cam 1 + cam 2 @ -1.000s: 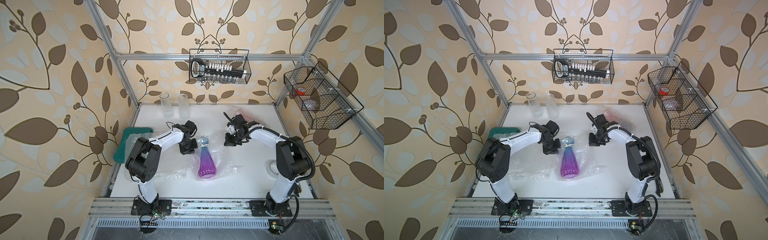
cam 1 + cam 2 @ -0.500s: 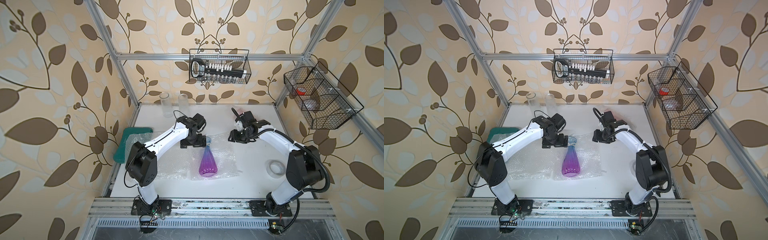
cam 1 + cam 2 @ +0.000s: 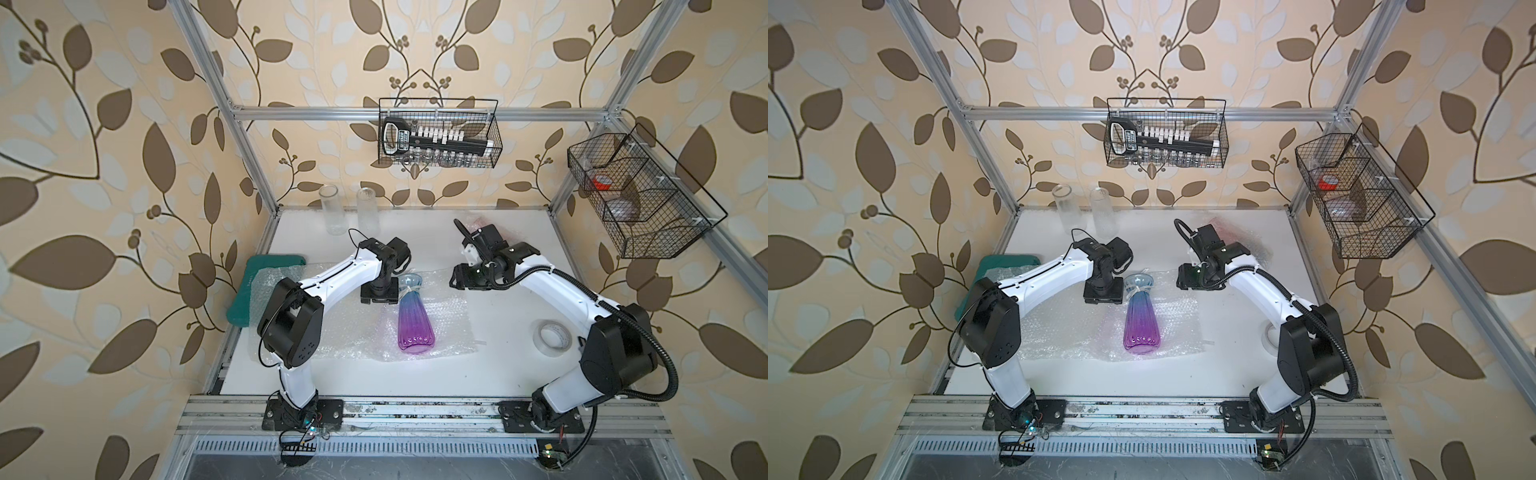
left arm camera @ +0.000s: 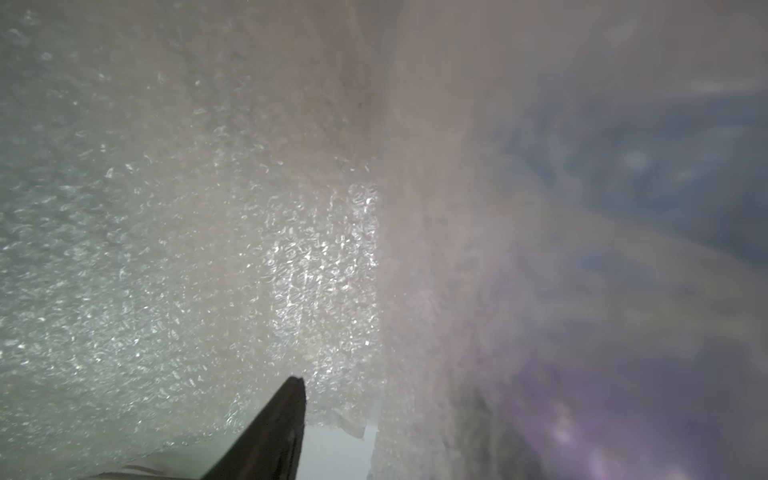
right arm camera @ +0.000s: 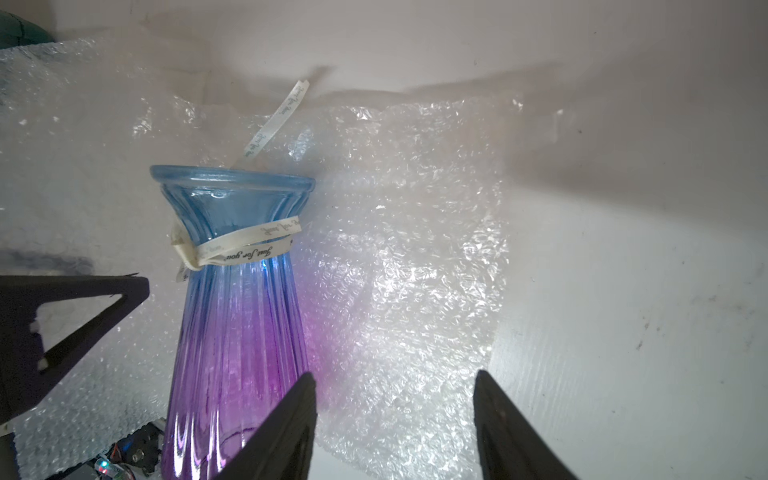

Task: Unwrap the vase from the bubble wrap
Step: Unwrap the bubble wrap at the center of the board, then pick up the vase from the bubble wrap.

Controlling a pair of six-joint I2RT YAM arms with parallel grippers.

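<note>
- The vase lies on its side in the middle of the counter. It is uncovered on the spread-out bubble wrap, with its mouth toward the back wall and its base toward the front rail.
- It is ribbed glass, blue at the flared neck and shading to purple at the base. A cream printed ribbon is tied round the neck.
- The wrap runs flat under it and on beneath my left arm, and its far edge laps over a green mat.
- The left fingers sit low just beside the vase's neck. That wrist view gives me one finger and a blur of plastic and glass, but they are apart, not pinching.
- The right fingers stand spread apart near the wrap's back right corner, with nothing between them.
- A tape roll lies beside the right arm's elbow, apart from the wrap.
- Two clear glass cylinders stand at the back wall.
</note>
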